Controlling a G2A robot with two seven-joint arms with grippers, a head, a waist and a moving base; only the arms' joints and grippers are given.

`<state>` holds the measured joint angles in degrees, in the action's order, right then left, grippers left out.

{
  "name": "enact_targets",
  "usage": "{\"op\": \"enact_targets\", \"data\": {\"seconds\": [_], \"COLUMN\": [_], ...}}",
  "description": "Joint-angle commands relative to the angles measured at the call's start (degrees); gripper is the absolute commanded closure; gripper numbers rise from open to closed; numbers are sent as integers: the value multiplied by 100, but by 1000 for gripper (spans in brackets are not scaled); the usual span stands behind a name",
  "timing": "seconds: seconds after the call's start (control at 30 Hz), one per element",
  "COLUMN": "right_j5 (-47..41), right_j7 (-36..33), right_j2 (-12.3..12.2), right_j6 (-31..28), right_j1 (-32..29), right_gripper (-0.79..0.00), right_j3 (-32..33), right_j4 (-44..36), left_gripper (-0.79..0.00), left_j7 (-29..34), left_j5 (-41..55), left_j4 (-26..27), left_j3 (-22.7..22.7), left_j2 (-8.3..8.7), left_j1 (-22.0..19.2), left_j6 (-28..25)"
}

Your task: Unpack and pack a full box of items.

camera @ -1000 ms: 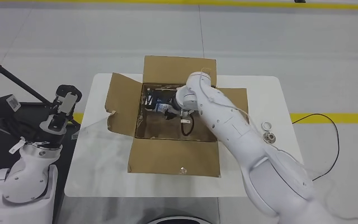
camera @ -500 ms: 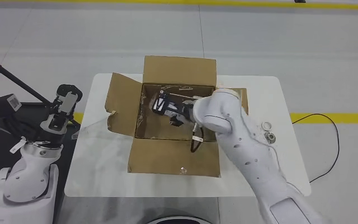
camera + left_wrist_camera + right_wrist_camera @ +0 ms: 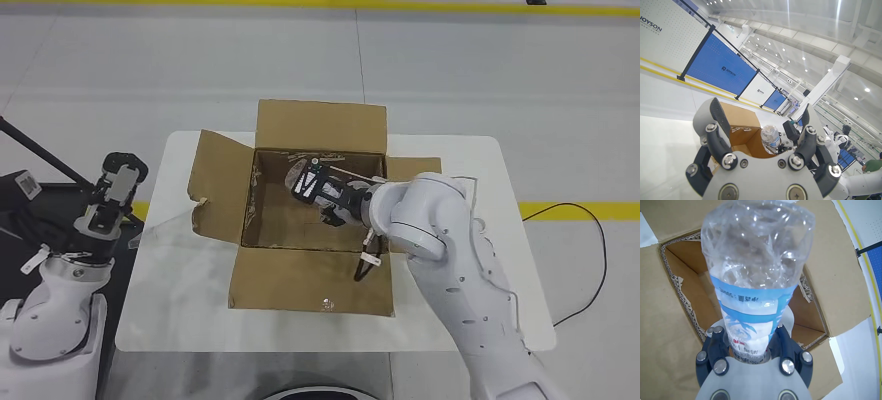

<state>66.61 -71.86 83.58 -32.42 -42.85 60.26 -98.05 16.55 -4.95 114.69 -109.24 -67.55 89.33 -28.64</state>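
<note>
On the white bench (image 3: 180, 300), seen from above, one cardboard box (image 3: 310, 280) stands at the centre with all four flaps folded out. The right claw (image 3: 332, 197) hangs over the opening, toward its twelve o'clock wall, clenched on a single clear plastic bottle (image 3: 312, 184) that lies tilted above the cavity and touches no cardboard. What shows of the box floor around it is bare brown board. The left claw (image 3: 118, 180) is parked at nine o'clock from the box, past the bench's edge, well apart from everything.

From the left wrist, the left claw (image 3: 761, 108) is released, its jaws spread wide with nothing between them. Beyond it the bottle (image 3: 770, 136) stands out above the rim of the box (image 3: 740, 115).

From the right wrist, the right claw (image 3: 750, 336) grasps the bottle (image 3: 757, 256) at its blue-and-white label, with the crumpled base pointing away toward the box (image 3: 683, 256). The inner walls and floor visible around the bottle hold no other item.

Count: one box, four open flaps, one bottle, two claws. No second item lies in the box, but some clear, round items stand on the bench right of it, now hidden by the right arm.

As a judgement, the opening is done and this bottle is the one piece in play. It is coming out, not going in. The flaps are not yet closed.
</note>
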Motion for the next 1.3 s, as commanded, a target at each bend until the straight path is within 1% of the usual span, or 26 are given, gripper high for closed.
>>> {"op": "enact_targets", "data": {"seconds": [0.0, 0.1, 0.2, 0.33, 0.5, 0.67, 0.8, 0.93, 1.07, 1.2, 1.27], "right_j5": [0, 42, -183, -432, -1003, -1641, -1906, -2058, -2096, -2135, -2209], "right_j7": [0, 321, 506, 531, 349, -50, -519, -940, -1249, -1596, -1614], "right_j2": [0, -18, -56, -135, -277, -417, -538, -657, -763, -857, -893], "right_j6": [0, 223, 492, 826, 1393, 1753, 1880, 1949, 2041, 2043, 1983], "right_j1": [0, -42, -57, -234, -656, -930, -1064, -1084, -1047, -916, -858], "right_gripper": [0, 0, 0, 0, 0, 0, 0, 0, 0, 0, 0], "right_j3": [0, 107, 457, 1023, 2164, 3264, 3910, 4344, 4555, 4546, 4501], "right_j4": [0, 55, 3, -334, -921, -969, -752, -280, 362, 1106, 1425], "left_gripper": [-785, -785, -785, -785, -785, -785, -785, -785, -785, -785, -785], "left_j7": [2, -1, 12, 49, 166, 240, 297, 345, 368, 373, 370], "left_j5": [18, 75, 117, 146, 147, 143, 118, 91, 61, 43, 25], "left_j4": [-10, -28, -54, -91, -104, -129, -165, -181, -182, -177, -167], "left_j3": [-4, -24, -38, -11, 80, 171, 243, 312, 364, 393, 409], "left_j2": [2, 6, 11, 18, 33, 47, 57, 67, 76, 85, 87], "left_j1": [0, -2, -9, -43, -169, -298, -383, -461, -529, -569, -574], "left_j6": [-2, -14, -23, -37, -29, 8, 42, 72, 114, 158, 158]}}
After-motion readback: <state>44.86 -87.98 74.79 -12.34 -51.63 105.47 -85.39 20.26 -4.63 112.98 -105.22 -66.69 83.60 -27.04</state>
